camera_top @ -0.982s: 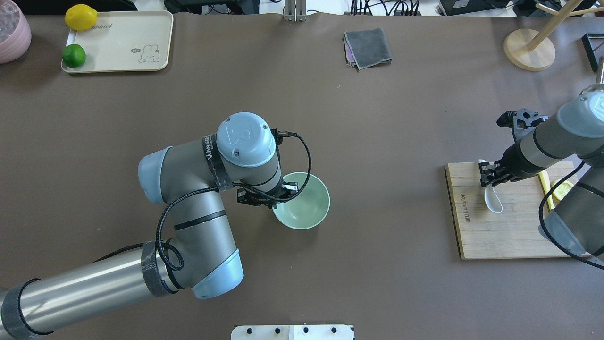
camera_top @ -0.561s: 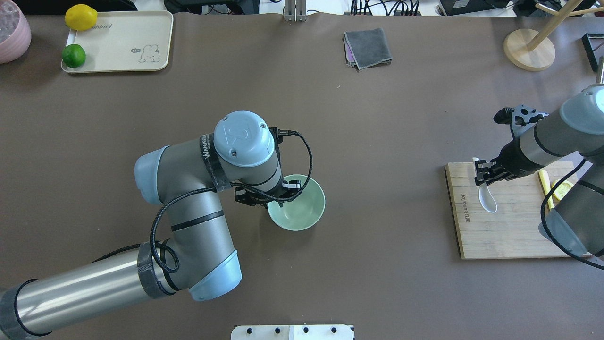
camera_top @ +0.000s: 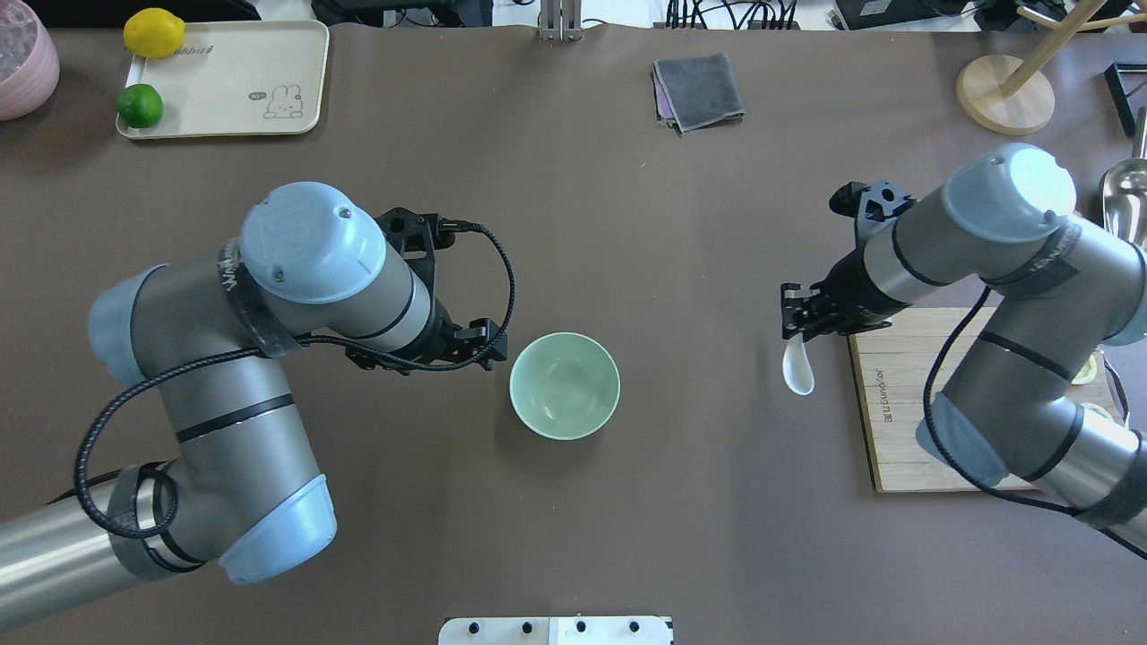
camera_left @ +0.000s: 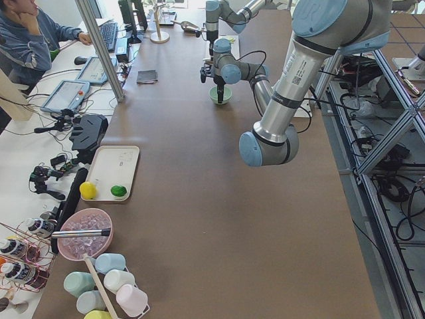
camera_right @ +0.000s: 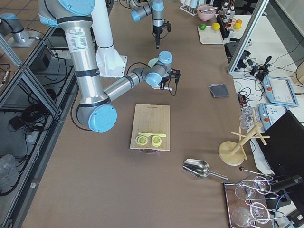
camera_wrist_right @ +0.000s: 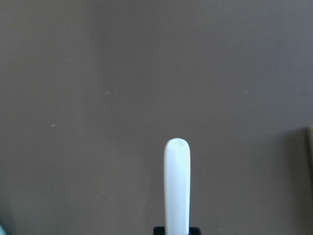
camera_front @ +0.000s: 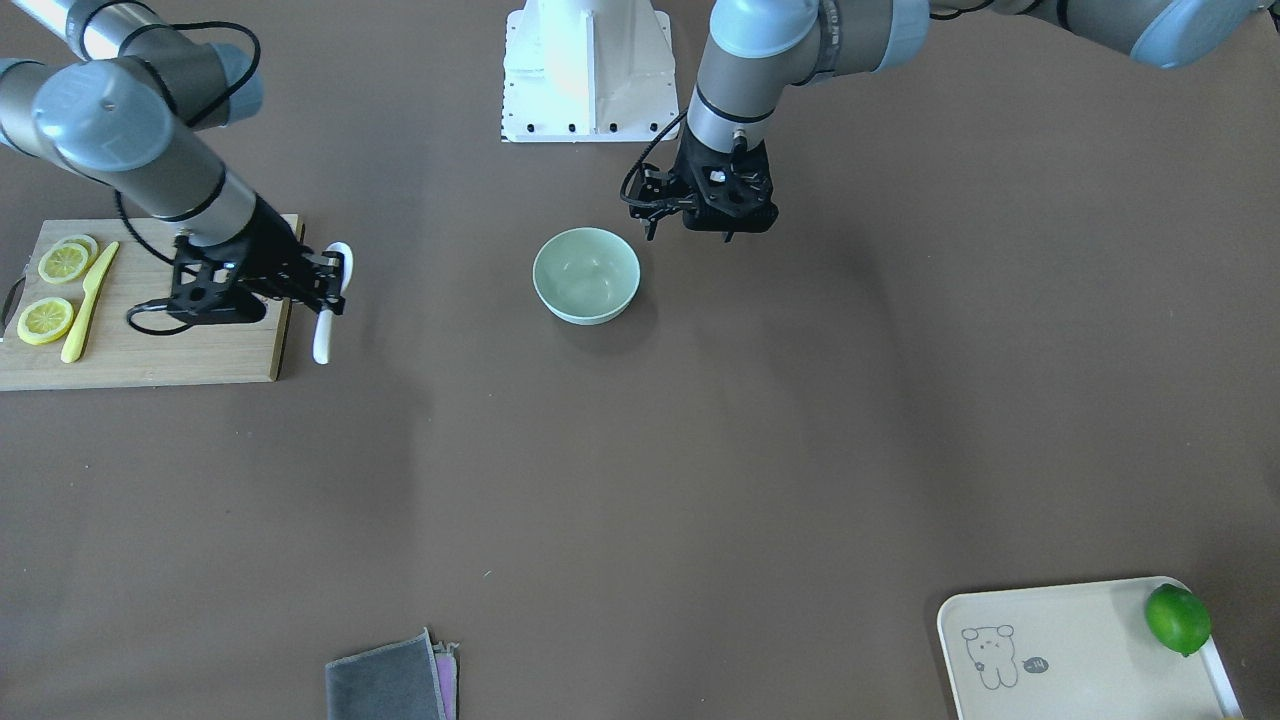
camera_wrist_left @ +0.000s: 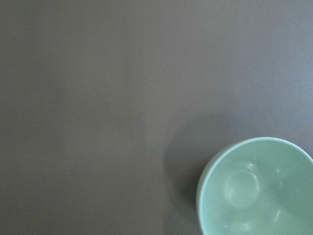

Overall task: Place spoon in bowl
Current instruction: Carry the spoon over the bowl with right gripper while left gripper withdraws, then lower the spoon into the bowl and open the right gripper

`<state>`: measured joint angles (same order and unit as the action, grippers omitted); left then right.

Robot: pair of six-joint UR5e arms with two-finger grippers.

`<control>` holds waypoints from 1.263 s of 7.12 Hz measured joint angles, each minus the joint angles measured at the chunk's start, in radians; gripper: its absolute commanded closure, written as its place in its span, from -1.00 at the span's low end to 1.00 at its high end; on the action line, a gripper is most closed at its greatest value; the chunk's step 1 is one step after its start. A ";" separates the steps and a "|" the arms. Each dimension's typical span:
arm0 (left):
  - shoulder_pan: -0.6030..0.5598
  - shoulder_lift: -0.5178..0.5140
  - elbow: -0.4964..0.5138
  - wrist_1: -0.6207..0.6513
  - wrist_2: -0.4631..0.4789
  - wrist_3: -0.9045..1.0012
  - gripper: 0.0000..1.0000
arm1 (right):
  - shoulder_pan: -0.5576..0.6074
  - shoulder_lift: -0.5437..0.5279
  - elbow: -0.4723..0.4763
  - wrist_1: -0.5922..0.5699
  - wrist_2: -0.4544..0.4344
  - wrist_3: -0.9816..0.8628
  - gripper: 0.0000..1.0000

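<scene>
The pale mint-green bowl stands upright and empty on the brown table; it also shows in the front view and at the lower right of the left wrist view. My left gripper is open and empty, just left of the bowl and clear of its rim. My right gripper is shut on the handle of the white spoon, holding it above the table just off the cutting board's left edge, scoop hanging low. The spoon's handle shows in the right wrist view.
A wooden cutting board with lemon slices and a yellow knife lies under my right arm. A grey cloth, a cream tray with a lemon and a lime, and a wooden stand lie at the far edge.
My left gripper let go of the bowl's rim and drew back to the left. My right gripper lifted the spoon off the board and carried it left towards the bowl.
</scene>
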<state>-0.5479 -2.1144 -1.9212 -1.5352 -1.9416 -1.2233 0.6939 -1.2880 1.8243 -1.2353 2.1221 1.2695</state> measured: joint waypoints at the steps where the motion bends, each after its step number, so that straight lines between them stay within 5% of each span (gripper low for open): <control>1: -0.032 0.053 -0.034 0.000 -0.013 0.062 -0.97 | -0.075 0.087 -0.015 -0.011 -0.065 0.096 1.00; 3: -0.102 0.144 -0.077 -0.004 -0.063 0.176 -0.97 | -0.177 0.270 -0.086 -0.073 -0.176 0.220 1.00; 4: -0.124 0.161 -0.081 -0.004 -0.078 0.206 -0.97 | -0.197 0.324 -0.120 -0.089 -0.205 0.247 0.22; 5: -0.133 0.167 -0.080 -0.005 -0.085 0.220 -0.97 | -0.206 0.350 -0.139 -0.095 -0.224 0.267 -0.99; 9: -0.145 0.168 -0.072 -0.005 -0.088 0.247 -0.97 | -0.177 0.328 -0.145 -0.097 -0.246 0.260 -1.00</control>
<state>-0.6933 -1.9469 -1.9936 -1.5398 -2.0297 -0.9765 0.5172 -0.9596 1.6792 -1.3320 1.8764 1.5300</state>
